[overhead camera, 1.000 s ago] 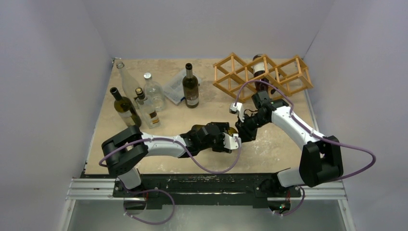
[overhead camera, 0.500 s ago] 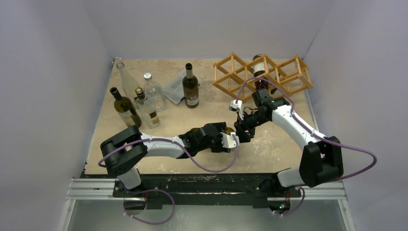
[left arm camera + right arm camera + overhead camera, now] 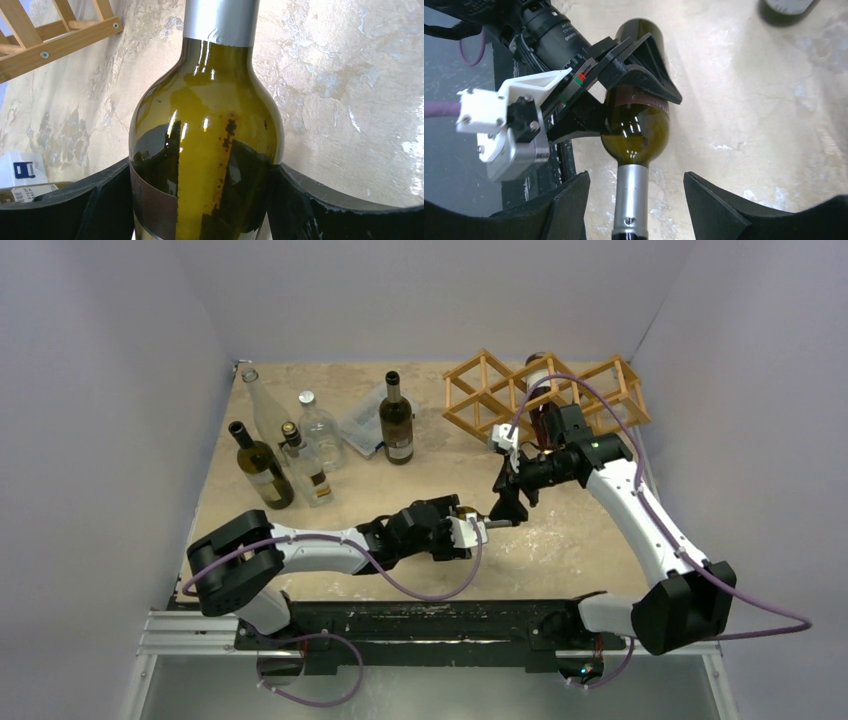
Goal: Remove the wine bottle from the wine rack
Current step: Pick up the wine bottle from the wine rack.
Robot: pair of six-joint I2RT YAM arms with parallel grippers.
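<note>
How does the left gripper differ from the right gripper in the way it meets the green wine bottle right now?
The left gripper is shut on the bottle, its fingers pressed against the glass. The right gripper is open, its fingers standing clear on both sides. The left gripper sits at the wide body, the right gripper at the silver-capped neck. Both have black fingers and line up on the same bottle.

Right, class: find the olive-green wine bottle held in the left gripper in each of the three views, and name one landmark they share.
Top external: the wine bottle is at centre, mostly hidden between the two grippers.
Left wrist: wine bottle fills the centre, neck pointing up.
Right wrist: wine bottle at centre, neck pointing down into the open right gripper.
Shared landmark: the left gripper clamped around its body.
</note>
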